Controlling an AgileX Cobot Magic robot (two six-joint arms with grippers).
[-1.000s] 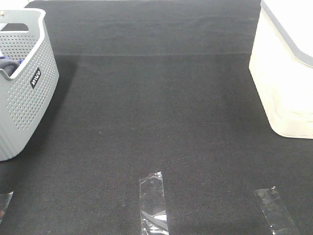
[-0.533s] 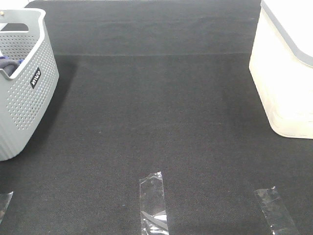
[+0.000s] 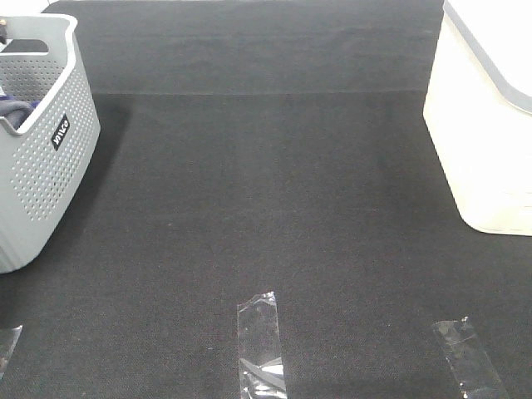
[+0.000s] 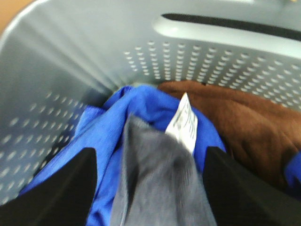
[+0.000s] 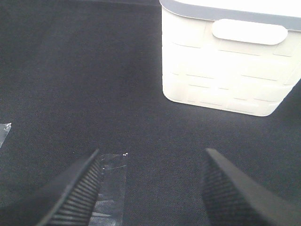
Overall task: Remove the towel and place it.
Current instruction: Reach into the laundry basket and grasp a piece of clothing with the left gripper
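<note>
In the left wrist view, the slate-grey towel point(image 4: 160, 179) lies in the grey perforated basket point(image 4: 70, 56), on top of a bright blue cloth point(image 4: 108, 127) and next to a brown cloth point(image 4: 235, 122). A white label point(image 4: 182, 123) lies at the towel's far end. My left gripper point(image 4: 150, 188) is open inside the basket, with one finger on each side of the towel. My right gripper point(image 5: 150, 188) is open and empty above the black mat. Neither gripper shows in the exterior view, where the basket point(image 3: 46, 166) stands at the far left.
A white plastic bin point(image 3: 486, 125) stands at the right edge and also shows in the right wrist view point(image 5: 225, 66). Clear tape strips point(image 3: 259, 332) point(image 3: 465, 353) are stuck on the black mat near the front. One strip lies under my right gripper point(image 5: 110, 183).
The basket has shifted very slightly in the exterior view. Nothing else has visibly moved.
</note>
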